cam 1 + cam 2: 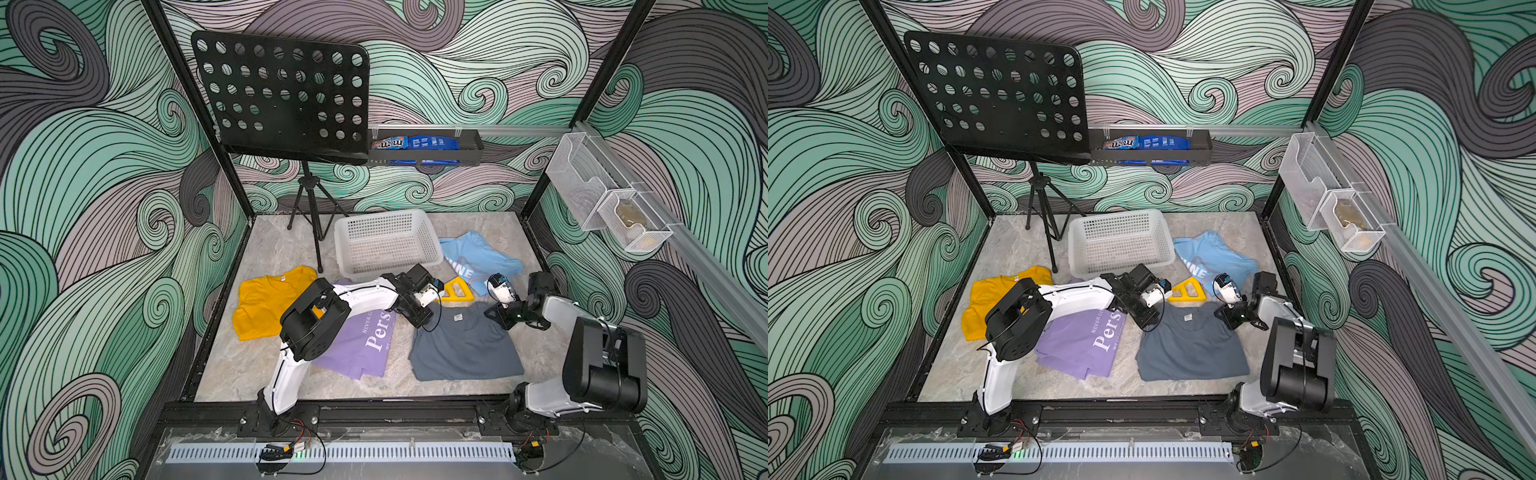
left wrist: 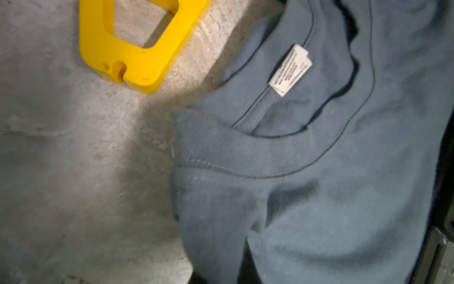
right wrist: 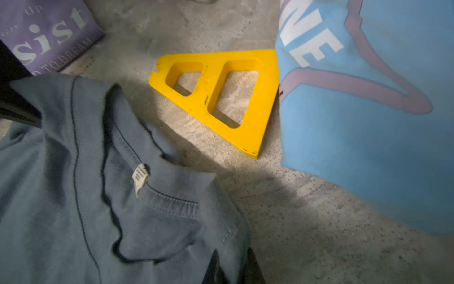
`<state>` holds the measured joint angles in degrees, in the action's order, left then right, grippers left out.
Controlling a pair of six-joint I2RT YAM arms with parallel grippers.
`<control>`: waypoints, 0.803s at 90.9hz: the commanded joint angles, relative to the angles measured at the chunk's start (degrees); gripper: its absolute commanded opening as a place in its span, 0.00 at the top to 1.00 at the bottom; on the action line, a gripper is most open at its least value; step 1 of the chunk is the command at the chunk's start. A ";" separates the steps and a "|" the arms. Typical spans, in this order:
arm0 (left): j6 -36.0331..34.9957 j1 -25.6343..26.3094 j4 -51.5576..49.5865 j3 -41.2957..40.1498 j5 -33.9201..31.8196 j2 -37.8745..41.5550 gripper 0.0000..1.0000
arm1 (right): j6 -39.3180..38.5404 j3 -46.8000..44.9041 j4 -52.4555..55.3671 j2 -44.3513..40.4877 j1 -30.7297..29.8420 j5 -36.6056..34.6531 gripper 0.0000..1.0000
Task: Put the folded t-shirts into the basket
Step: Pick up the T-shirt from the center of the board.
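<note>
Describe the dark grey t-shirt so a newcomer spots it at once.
Find the white basket at the back. In front lies a yellow triangular piece, then the slate-grey tee. It is the only dark shirt, plain beside the printed lilac tee and light-blue tee.

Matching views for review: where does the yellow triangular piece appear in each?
Top view: yellow triangular piece between basket and grey tee.
Top view: the piece, same spot.
Left wrist: its corner beside the grey tee.
Right wrist: whole, beside blue tee.
Landmark: grey tee's white label.
</note>
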<state>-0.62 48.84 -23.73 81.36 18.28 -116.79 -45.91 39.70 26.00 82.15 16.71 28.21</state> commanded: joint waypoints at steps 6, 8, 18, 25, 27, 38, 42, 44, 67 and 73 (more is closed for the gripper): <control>-1.72 -3.75 2.87 -1.37 3.80 8.27 1.00 | -1.35 -0.72 0.52 -5.59 0.25 7.46 1.00; -2.18 -4.19 3.13 -1.77 4.38 9.09 1.00 | -1.37 -0.71 0.65 -6.21 0.38 8.05 1.00; -4.52 -6.38 3.07 -2.45 7.69 12.76 1.00 | -0.96 1.23 2.24 -9.54 0.73 11.31 1.00; -5.87 -7.96 1.95 -2.01 9.69 14.90 1.00 | 0.35 3.47 3.49 -11.40 0.63 14.19 1.00; -6.41 -8.36 1.58 -1.89 10.26 15.45 1.00 | 0.73 4.12 3.90 -11.92 0.50 15.22 1.00; -8.09 -10.93 -1.02 -0.72 13.60 18.31 1.00 | 4.62 7.50 3.17 -14.65 -1.21 19.11 1.00; -8.71 -11.57 -2.00 -0.22 14.44 19.63 1.00 | 6.93 8.30 1.79 -15.76 -2.24 20.57 1.00; -8.94 -12.06 -2.48 0.14 14.93 20.23 1.00 | 8.00 8.53 0.46 -16.44 -2.77 21.34 1.00; -9.75 -16.70 -6.48 3.89 15.85 27.32 1.00 | 21.98 16.31 -11.39 -17.85 -12.27 19.47 1.00; -10.20 -18.11 -8.70 5.94 15.31 28.42 1.00 | 25.45 19.04 -14.84 -16.32 -14.72 18.51 1.00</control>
<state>-8.99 32.60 -28.82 82.35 31.88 -92.12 -28.45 54.63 18.90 64.31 5.08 46.19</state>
